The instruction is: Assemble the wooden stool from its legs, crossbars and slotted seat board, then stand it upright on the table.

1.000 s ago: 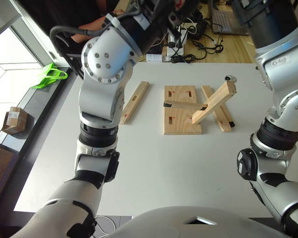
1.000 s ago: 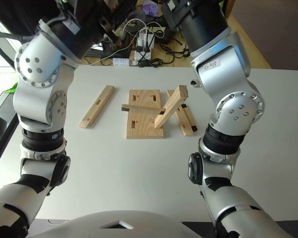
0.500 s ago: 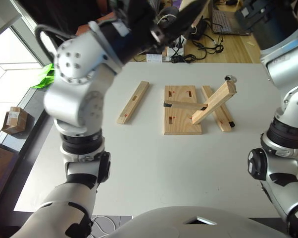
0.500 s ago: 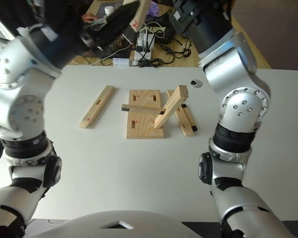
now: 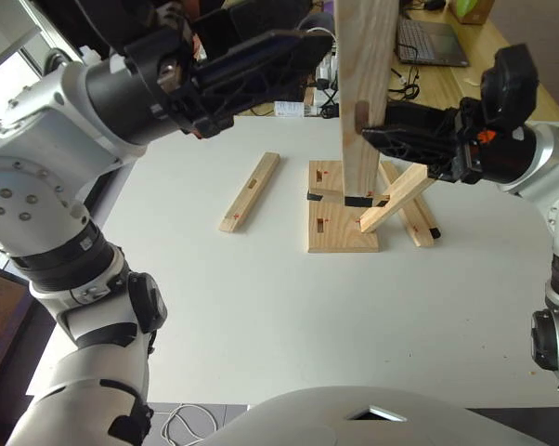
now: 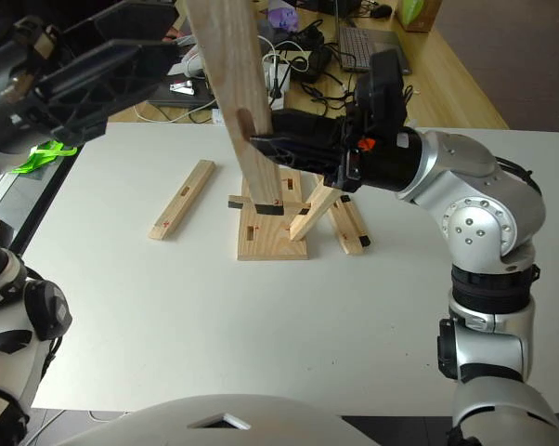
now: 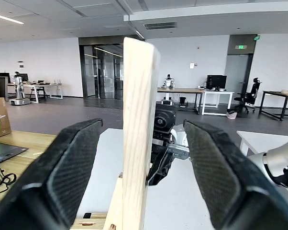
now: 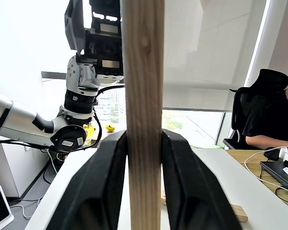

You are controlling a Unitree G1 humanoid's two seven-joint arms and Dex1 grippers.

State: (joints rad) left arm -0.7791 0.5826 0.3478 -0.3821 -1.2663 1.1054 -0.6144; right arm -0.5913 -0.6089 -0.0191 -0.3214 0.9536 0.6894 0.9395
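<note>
A wooden leg with a black tip hangs upright above the slotted seat board. My right gripper is shut on its middle, both fingers pressed against its sides. My left gripper is open at the leg's upper part, and the leg stands just beyond the fingertips, not yet between them. A second leg leans over the board with a crossbar in it. A third leg lies beside the board. A fourth leg lies to the board's left.
Behind the white table is a wooden desk with cables and a laptop. A green bag lies off the table's left edge. The near half of the table has free room.
Both arms have swung outward, with their grippers turned in toward each other. The leg that was high up by my left gripper now hangs upright over the seat board with my right gripper shut on it.
</note>
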